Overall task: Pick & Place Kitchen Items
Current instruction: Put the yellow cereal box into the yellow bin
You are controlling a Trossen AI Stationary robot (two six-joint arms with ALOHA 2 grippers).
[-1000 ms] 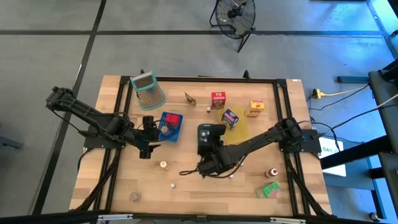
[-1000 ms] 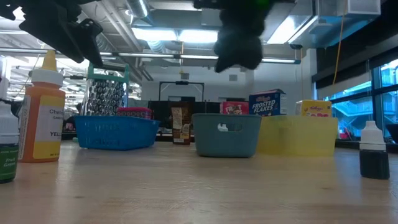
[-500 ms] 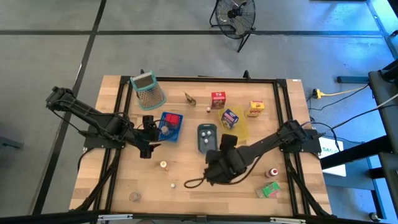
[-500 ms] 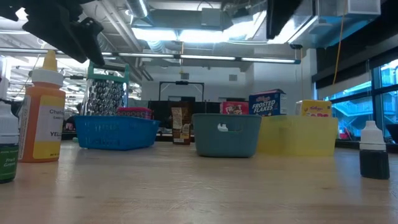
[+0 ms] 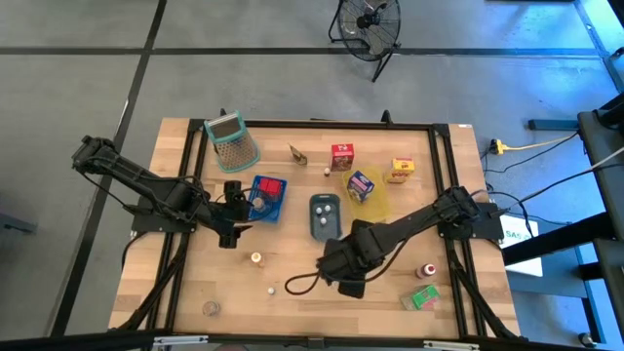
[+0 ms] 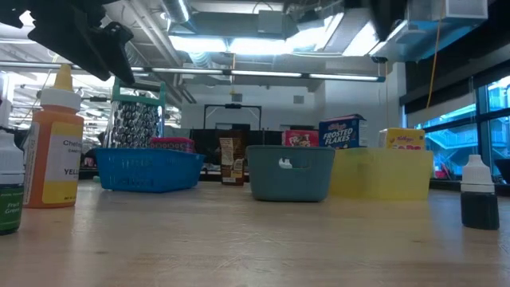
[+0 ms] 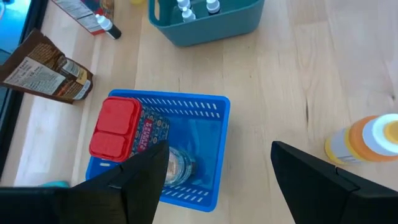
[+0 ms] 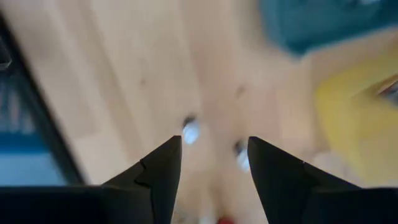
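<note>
The right gripper (image 5: pixel 343 271) hangs over the bare front middle of the surface (image 5: pixel 292 312), near the grey-blue tray (image 5: pixel 325 215); its fingers (image 8: pixel 155 168) stand apart with nothing between them. The left gripper (image 5: pixel 230 210) waits just beside the blue basket (image 5: pixel 267 197), fingers spread wide and empty too.

The kitchen items are scattered. A red-lidded carton (image 7: pixel 124 127) lies in the blue basket, a blue cereal box (image 5: pixel 361 183) sits on the yellow tray (image 5: pixel 378 203), and small white dropper bottles (image 7: pixel 185 11) stand in the grey-blue tray. Loose on the surface are a red carton (image 5: pixel 342 156), a yellow carton (image 5: pixel 400 171), a green carton (image 5: pixel 423 297), a red-capped bottle (image 5: pixel 426 270) and an orange sauce bottle (image 5: pixel 255 258).

The likely trouble: the right wrist view is smeared, and the small things ahead of the fingers are white-capped dropper bottles. A descent slightly off centre could nudge one and send it rolling. The arm's loose cable (image 5: pixel 297 285) loops high above the table but might sweep such bottles aside on the way down.
</note>
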